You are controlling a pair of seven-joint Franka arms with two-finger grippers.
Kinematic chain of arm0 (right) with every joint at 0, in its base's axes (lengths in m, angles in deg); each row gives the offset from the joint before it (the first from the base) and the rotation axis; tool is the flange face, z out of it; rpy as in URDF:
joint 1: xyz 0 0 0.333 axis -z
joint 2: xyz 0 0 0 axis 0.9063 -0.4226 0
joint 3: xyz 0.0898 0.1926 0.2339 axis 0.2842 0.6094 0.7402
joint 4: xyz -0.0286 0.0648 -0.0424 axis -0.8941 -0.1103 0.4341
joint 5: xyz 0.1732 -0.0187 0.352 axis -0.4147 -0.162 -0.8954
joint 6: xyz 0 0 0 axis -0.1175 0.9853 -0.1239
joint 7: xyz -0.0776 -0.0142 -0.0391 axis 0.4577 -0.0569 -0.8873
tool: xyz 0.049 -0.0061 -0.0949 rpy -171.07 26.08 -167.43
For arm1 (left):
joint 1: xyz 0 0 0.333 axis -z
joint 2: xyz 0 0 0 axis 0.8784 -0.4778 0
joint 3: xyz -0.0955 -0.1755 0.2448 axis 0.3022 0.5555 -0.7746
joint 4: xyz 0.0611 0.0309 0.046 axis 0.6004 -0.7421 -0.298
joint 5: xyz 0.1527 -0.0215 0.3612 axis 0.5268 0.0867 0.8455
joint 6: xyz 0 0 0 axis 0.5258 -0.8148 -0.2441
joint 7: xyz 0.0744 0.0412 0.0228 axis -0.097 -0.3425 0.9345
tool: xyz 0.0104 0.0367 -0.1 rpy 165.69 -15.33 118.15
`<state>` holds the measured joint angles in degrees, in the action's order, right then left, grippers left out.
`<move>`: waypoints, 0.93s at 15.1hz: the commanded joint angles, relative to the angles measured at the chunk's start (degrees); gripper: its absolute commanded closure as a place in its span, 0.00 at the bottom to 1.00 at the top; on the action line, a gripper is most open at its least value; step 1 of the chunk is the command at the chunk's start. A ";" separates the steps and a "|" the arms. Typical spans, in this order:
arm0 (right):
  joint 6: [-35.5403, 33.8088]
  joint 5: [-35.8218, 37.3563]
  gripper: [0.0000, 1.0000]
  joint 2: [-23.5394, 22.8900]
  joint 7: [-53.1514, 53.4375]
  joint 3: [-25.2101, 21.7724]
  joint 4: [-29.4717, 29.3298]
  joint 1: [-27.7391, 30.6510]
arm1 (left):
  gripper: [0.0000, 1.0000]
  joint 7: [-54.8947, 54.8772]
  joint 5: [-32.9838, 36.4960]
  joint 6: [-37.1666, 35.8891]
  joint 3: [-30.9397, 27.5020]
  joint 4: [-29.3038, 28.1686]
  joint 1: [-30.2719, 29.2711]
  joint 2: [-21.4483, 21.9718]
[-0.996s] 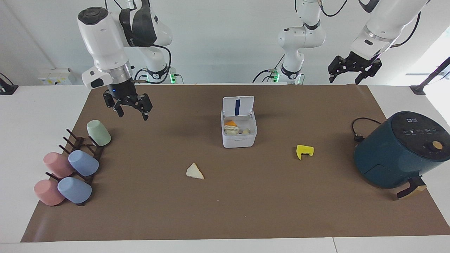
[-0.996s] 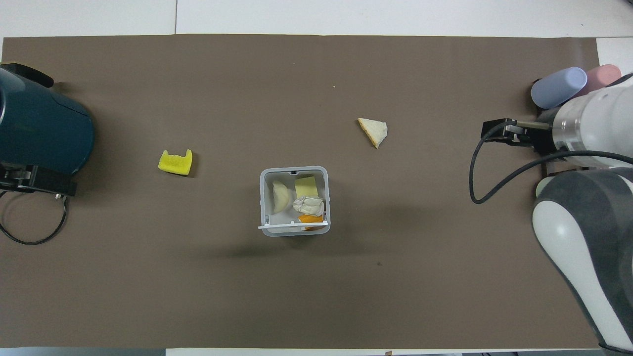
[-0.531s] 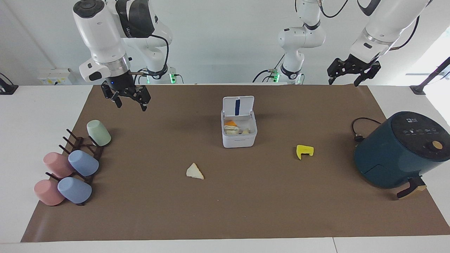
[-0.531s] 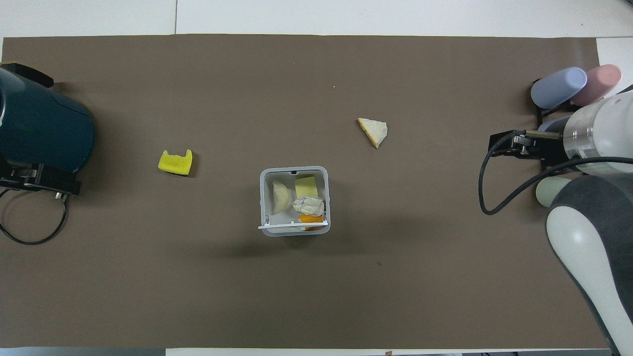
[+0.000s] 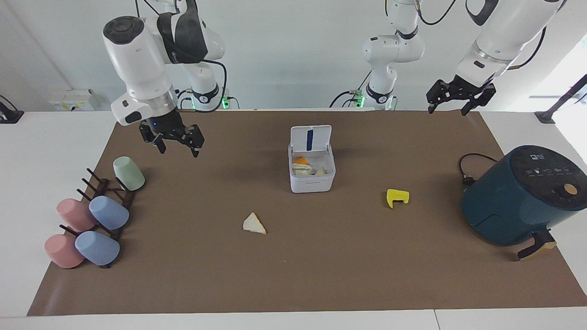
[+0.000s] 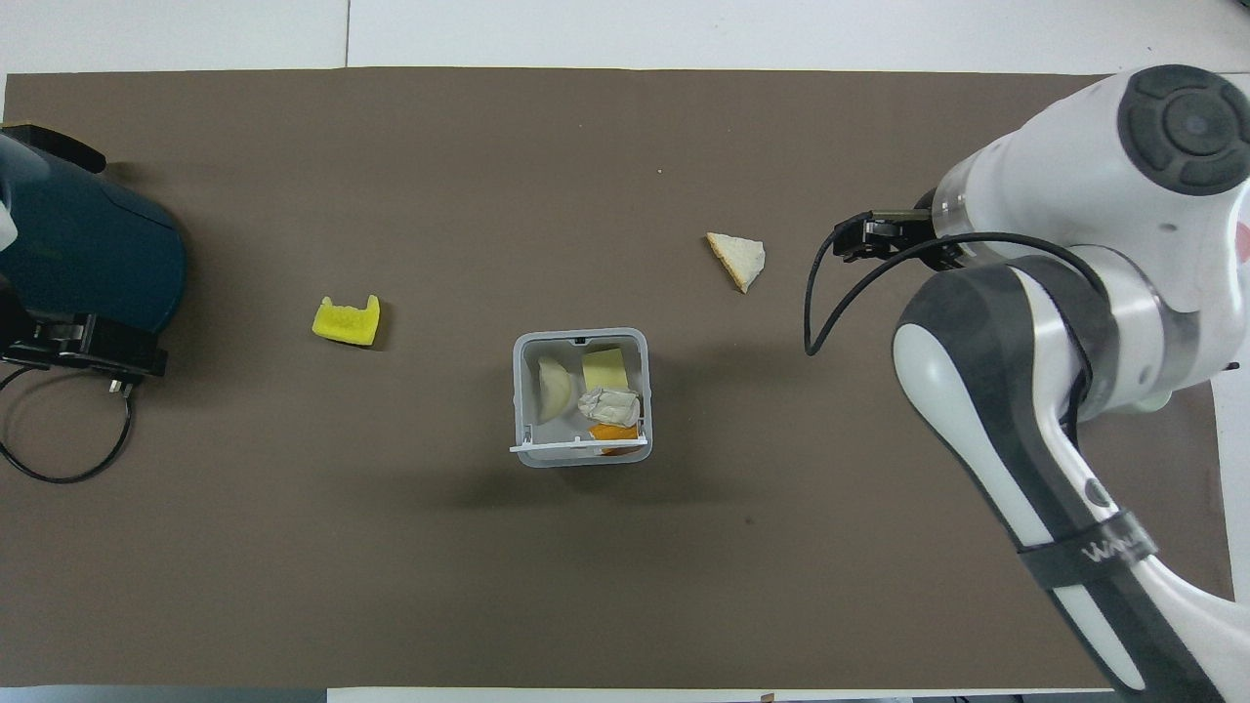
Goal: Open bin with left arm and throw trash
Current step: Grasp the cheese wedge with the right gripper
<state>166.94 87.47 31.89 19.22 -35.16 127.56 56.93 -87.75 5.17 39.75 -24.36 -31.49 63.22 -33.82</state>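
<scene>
Facing view first: the white bin (image 5: 311, 172) stands mid-table, toward the robots' edge of the brown mat (image 5: 293, 275), its lid (image 5: 311, 138) hinged upright with a blue stripe showing inside. Scraps lie in it, an orange piece and an off-white crumpled one among them. The cream triangular wedge (image 5: 253, 224) lies on the mat nearer the edge away from the robots, and the yellow notched chunk (image 5: 397, 197) lies between the bin and the dark-teal air fryer (image 5: 523, 197) at the left arm's end. The right gripper (image 5: 176, 141) hangs in the air over the mat toward the right arm's end, fingers apart and holding nothing, toward the middle of the table from the cup rack (image 5: 107, 192). The left gripper (image 5: 454, 97) hovers raised by the air fryer at the left arm's end, fingers spread, empty

Overhead view: the bin (image 6: 581, 342) shows its open top with four scraps inside; the wedge (image 6: 738, 259) and the yellow chunk (image 6: 347, 320) lie farther from the robots than it. The right arm (image 6: 1064, 322) covers the cups; the air fryer (image 6: 83, 259) fills the other end
</scene>
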 commanded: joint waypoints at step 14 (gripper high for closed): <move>27.83 3.90 0.00 -16.19 2.48 0.05 7.57 -7.40 | 0.00 -9.22 -1.17 29.06 0.55 -13.64 4.13 -11.81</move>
<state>192.43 90.06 14.58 20.54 -35.17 132.53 49.50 -91.56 4.78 65.56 -23.21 -44.17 66.67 -43.53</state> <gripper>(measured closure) 0.000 0.000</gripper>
